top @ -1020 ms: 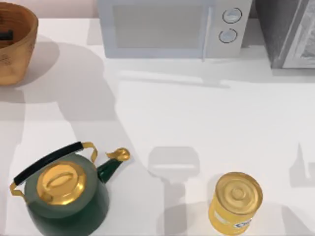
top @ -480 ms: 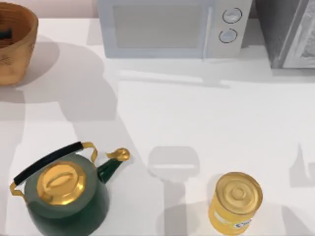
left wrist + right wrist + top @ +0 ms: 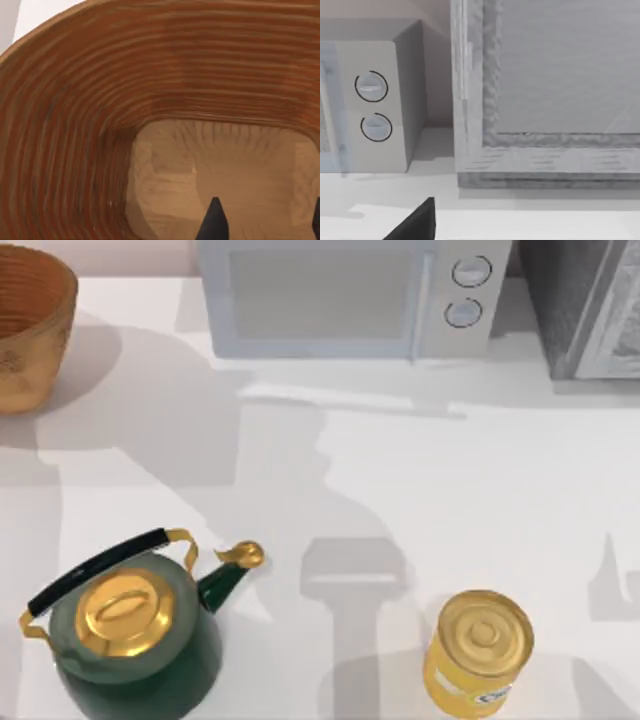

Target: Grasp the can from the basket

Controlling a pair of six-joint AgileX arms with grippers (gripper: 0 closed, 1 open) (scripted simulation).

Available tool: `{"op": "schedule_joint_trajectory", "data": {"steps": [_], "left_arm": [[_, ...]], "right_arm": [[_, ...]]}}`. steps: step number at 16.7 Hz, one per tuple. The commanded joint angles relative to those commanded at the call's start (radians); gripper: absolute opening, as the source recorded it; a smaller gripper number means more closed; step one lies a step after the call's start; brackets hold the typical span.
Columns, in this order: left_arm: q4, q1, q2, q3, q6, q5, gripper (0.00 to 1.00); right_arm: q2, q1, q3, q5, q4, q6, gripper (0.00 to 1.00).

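White table [image 3: 420, 490]: left jaws [image 3: 265, 220] hang apart inside the basket [image 3: 75, 125].

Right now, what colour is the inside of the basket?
Orange-brown with horizontal ribbing, paler tan at the bottom; the basket interior shows best in the left wrist view.

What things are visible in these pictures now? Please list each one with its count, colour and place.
basket: one, tan outside, orange-brown ribbed inside, far left corner of the table
kettle: one, dark green with gold lid and black handle, near left
yellow can: one, yellow with shiny gold lid, near right of centre
microwave: one, pale grey with two round dials, far centre
grey cabinet: one, grey, far right
table: one, white
left gripper: one, dark fingertips apart inside the basket
right gripper: one, dark part near the microwave
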State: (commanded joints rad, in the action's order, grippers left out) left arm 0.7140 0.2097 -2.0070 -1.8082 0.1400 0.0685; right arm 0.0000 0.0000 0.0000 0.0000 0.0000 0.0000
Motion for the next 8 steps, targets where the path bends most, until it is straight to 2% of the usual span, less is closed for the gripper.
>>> {"op": "schedule_joint_trajectory", "data": {"steps": [8], "left_arm": [[-0.388,-0.084,0.974,0.853,-0.056,-0.056,0.0]], "right_arm": [[0.0,0.0,0.0,0.0,0.0,0.0,1.0]]}}
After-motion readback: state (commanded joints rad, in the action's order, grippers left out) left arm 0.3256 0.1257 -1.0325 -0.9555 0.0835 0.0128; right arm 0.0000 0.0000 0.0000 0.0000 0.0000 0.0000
